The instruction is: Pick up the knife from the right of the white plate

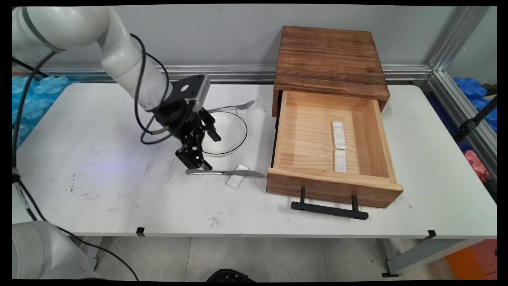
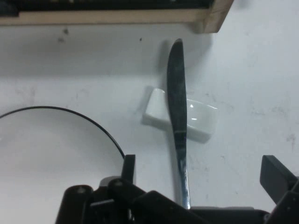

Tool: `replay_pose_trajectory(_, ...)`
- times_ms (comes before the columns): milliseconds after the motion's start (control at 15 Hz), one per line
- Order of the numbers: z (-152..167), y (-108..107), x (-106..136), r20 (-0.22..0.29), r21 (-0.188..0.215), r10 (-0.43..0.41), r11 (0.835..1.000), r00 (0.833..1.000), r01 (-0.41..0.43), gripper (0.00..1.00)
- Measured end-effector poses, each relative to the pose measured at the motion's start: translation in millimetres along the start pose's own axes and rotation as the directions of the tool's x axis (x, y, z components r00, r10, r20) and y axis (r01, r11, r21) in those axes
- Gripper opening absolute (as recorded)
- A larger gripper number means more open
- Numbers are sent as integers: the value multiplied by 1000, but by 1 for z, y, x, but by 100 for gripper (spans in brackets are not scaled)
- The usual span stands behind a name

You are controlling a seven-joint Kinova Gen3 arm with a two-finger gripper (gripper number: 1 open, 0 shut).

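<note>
Your gripper (image 1: 203,149) hovers spread wide above the knife's handle, holding nothing.
From the main view you see the knife (image 1: 224,172) lying across a white rest (image 1: 236,181), in front of the plate (image 1: 226,133) and left of the open drawer (image 1: 391,157). From the hand view, the knife (image 2: 178,116) lies ungrasped between your open fingers (image 2: 275,179).

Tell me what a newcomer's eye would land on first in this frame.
Probably the open wooden drawer at the table's right, with two white rests lying inside. Next, the black gripper, fingers apart, low over the handle of a knife whose blade lies across a white rest, beside a black-rimmed plate.
</note>
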Motion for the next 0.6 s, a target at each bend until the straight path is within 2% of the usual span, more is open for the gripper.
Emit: replay_pose_trajectory(600, 32, 7, 5, 73, 31, -55, 998, 996, 53, 100)
